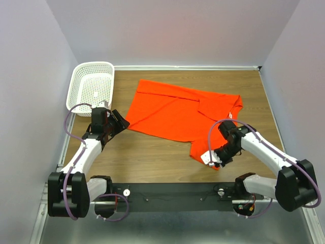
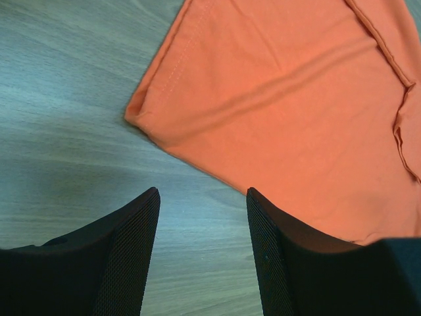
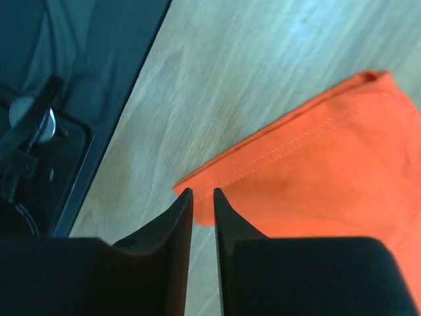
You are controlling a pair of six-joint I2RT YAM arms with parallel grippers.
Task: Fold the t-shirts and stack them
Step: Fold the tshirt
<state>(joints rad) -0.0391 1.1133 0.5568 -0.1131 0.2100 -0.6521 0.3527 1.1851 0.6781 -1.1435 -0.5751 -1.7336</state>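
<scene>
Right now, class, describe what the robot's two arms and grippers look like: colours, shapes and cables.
The left arm and right arm have white links, black joints and looping purple cables. The left gripper and right gripper have black tapered fingers.

One orange t-shirt, one white basket, one table, two claws

A white perforated plastic basket sits at the far left corner of the wood-grain table, pressed close to the left wall and lying tilted, its open top facing up. Pale lilac walls close the table in on three sides. A black mounting bar runs along the near edge above a grey metal ledge.
</scene>
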